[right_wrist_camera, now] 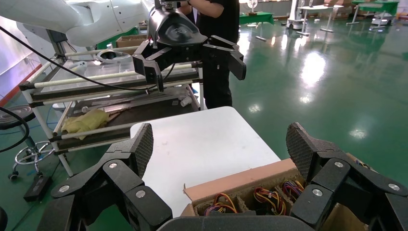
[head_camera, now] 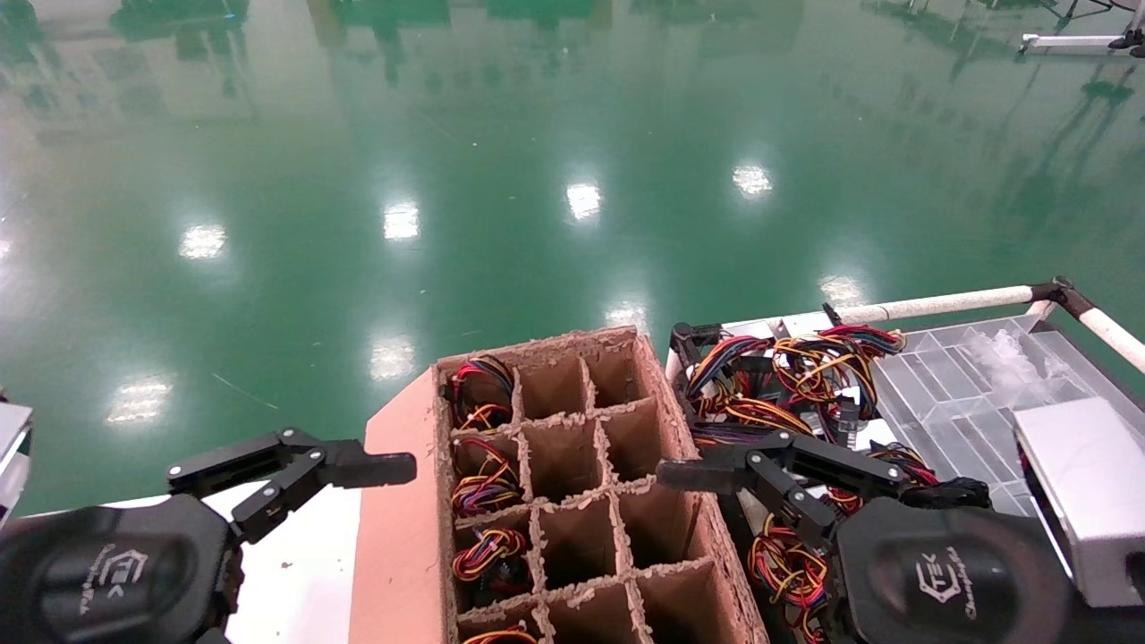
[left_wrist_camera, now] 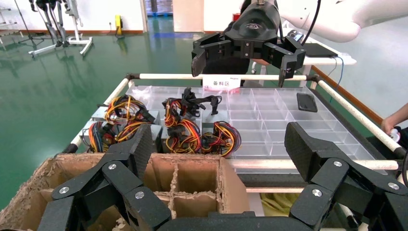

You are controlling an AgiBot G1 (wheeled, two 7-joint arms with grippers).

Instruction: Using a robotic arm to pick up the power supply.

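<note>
Several power supplies [head_camera: 787, 380] lie as grey boxes with red, yellow and black wire bundles in the rack tray to the right; they also show in the left wrist view [left_wrist_camera: 195, 132]. More power supplies [head_camera: 483, 487] fill the left column of the cardboard divider box [head_camera: 572, 465]. My right gripper [head_camera: 682, 474] hovers open over the gap between the box and the tray, holding nothing; its own view shows the right gripper [right_wrist_camera: 220, 149] with wide jaws. My left gripper [head_camera: 386, 468] hangs open beside the box's left flap, and the left gripper [left_wrist_camera: 221, 149] is likewise empty.
A clear plastic compartment tray [head_camera: 962, 394] sits right of the wire bundles, framed by white rack rails [head_camera: 948, 304]. A white table [right_wrist_camera: 202, 144] carries the box. A silver-white module [head_camera: 1087, 492] rides on the right arm. Glossy green floor lies beyond.
</note>
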